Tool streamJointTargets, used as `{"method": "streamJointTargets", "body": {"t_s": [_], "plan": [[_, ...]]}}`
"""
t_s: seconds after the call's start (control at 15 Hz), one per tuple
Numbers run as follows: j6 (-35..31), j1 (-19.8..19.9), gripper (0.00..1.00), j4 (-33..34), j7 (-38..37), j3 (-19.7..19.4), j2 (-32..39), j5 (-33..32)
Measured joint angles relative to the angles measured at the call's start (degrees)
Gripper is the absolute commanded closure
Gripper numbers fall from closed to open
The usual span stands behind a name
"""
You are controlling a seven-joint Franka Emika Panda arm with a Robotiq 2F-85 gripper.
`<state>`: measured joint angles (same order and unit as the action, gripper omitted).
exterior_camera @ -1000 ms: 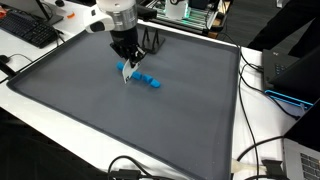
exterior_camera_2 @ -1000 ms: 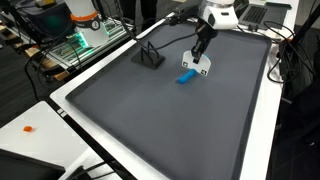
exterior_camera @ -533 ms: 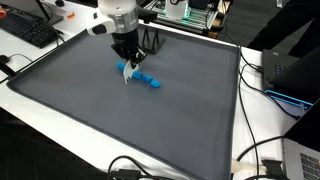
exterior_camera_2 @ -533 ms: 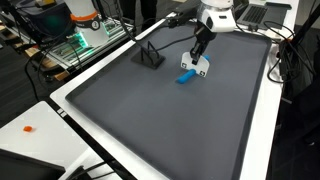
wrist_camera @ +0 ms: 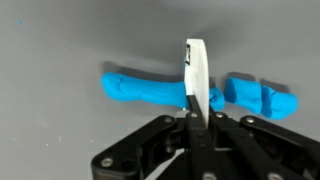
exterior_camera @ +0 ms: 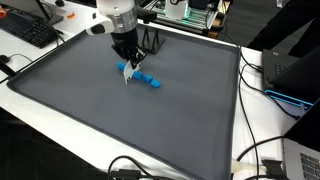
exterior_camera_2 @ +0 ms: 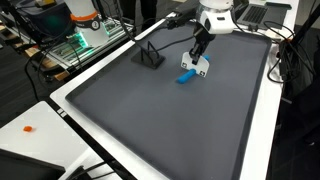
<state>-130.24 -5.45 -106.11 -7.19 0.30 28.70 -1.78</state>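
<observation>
I am pinching a flat white piece tight in my gripper. It is sitting right over a long blue thing lying on the gray mat.

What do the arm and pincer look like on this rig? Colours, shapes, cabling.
White rounded wrist segment, then a black pincer with black linkage bars in the wrist view. Its fingertips are black. A black cable runs off from the arm near the wrist.
</observation>
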Motion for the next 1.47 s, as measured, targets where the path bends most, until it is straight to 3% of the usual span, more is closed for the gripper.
{"method": "streamJointTargets", "body": {"t_s": [0.27,1.47], "plan": [[0.0,1.3,0.99,-0.1,0.9,0.4,-0.1,2.8],[0.3,1.5,0.99,-0.4,0.9,0.7,-0.3,3.0]]}}
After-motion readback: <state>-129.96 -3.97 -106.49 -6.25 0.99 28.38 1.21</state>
